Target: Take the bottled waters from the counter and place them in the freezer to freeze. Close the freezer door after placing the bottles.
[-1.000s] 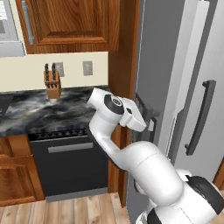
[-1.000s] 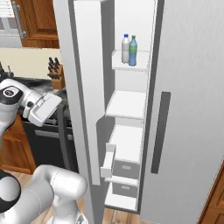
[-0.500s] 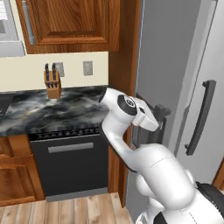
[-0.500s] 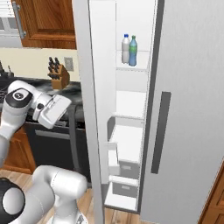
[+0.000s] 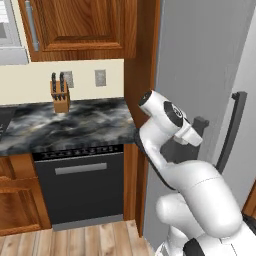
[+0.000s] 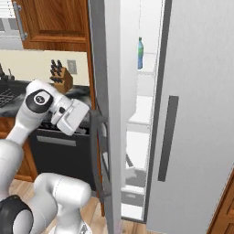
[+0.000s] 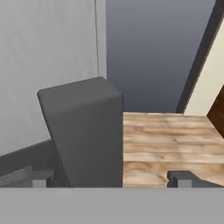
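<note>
Freezer door (image 6: pixel 106 91) still well open; wide gap left at centre of right base view. Green-capped bottle (image 6: pixel 140 53) stands on upper freezer shelf (image 6: pixel 145 72), top centre; the white bottle I cannot make out.

Gripper (image 7: pixel 111 177): jaws spread wide, holding nothing; dark door handle (image 7: pixel 85 131) stands between them in the hand view, lower left.

Risks, as judgement:
- jaws straddle the handle; a sideways swing could snag it and drag the door further open.
- pushing off-centre may leave the door ajar.

Room: bench (image 5: pixel 65 125) edge and wooden side panel (image 5: pixel 142 75) close at left of the arm in left base view; open floor (image 7: pixel 166 140) below the handle.
</note>
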Available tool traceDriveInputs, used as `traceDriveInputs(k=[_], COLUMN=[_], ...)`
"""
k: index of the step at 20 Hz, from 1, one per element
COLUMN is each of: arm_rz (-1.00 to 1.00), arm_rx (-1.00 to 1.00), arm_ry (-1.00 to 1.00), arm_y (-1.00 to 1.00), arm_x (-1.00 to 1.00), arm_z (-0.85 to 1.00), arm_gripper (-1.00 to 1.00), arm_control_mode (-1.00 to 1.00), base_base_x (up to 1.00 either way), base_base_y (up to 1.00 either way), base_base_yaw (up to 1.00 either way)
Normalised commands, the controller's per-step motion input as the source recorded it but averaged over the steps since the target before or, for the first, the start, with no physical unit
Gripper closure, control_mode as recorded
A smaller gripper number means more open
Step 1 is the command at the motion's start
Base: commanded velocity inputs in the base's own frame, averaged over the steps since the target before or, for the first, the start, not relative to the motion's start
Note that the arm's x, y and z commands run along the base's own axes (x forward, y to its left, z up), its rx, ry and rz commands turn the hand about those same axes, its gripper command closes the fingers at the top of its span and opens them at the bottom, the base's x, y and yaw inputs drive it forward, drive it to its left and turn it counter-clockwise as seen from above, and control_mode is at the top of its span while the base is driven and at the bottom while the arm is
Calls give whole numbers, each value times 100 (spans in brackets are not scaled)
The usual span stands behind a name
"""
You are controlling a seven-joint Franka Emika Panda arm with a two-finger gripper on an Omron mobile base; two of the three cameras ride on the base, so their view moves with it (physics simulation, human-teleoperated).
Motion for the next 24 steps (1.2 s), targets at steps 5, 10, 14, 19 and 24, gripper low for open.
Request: traceDriveInputs(k=[5, 10, 14, 19, 24], arm_rz=[9, 13, 15, 21, 24], arm_rx=[19, 7, 2, 1, 0], arm_ry=[0, 0, 0, 1, 0], arm_y=[-68, -52, -49, -40, -30], arm_x=[1, 16, 13, 0, 7], arm_z=[0, 1, 18, 23, 9], arm_gripper=[-100, -100, -100, -100, -100], arm_control_mode=[-100, -100, -100, -100, -100], base_base_x=[0, 0, 0, 0, 0], base_base_y=[0, 0, 0, 0, 0], base_base_yaw=[0, 0, 0, 0, 0])
